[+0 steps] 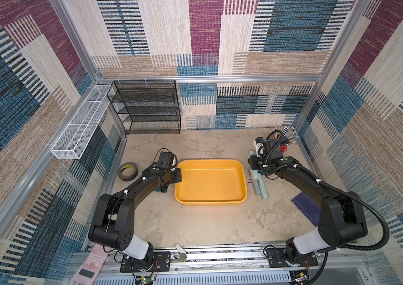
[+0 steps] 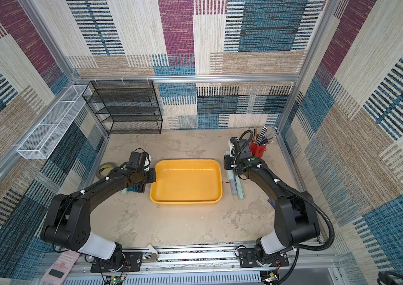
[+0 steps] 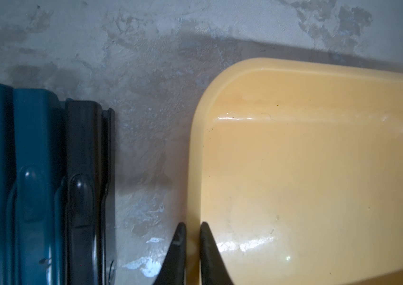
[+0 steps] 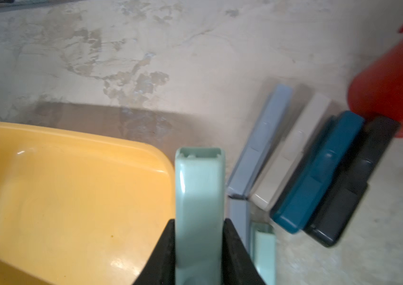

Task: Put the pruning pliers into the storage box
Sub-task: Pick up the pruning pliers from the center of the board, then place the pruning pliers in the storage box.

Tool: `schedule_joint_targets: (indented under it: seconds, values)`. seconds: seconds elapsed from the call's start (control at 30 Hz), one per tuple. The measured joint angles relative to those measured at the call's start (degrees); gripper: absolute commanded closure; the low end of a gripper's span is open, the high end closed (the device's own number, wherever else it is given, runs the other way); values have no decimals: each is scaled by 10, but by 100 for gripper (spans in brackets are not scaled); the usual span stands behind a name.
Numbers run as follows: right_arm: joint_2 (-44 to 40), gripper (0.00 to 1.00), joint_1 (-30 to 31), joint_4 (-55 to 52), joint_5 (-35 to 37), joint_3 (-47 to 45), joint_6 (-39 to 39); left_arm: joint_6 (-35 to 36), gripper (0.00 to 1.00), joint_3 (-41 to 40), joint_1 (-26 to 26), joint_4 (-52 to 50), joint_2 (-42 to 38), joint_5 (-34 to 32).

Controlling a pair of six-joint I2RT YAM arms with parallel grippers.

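**Stiff, glossy and light: grip the green bar across its width**

The right fingers [image 4: 163,251] are clamped on a pale green bar-shaped plastic pruning plier [image 4: 199,177], one finger on each long side. Its free end points ahead, beside a corner of the shallow yellow-orange plastic storage box [image 4: 72,140]. The plier is outside the rim, between the box and the other pruning pliers [image 4: 318,172]. These are grey-blue, cream, teal and black bars lying side by side on the mottled worktop [image 4: 146,49], by a red cup [image 4: 392,81]. In both top views the box holds nothing.

The left fingers [image 3: 178,246] are drawn together at the box's opposite rim. Whether they nip the rim I cannot tell. Teal and black bars [image 3: 35,160] lie close by on that side.

The casing looks like hard, shiny plastic, so it should neither bend nor crush, and it is probably light. The smooth sides may slide in the grip. A long bar held far from its middle would tend to droop or swing, so a hold across the narrow width near mid-length seems safest. How central this hold is cannot be seen.
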Motion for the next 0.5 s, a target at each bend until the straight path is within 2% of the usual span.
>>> schedule_joint_targets:
  seconds: [0.23,0.5]
  values:
    - [94,77,86,21,-19,77,34,-27,90,-15,-18,5,-15,-22]
    - [178,78,168,62,-42,123,78,-47,91,-35,-27,5,-36,-42]
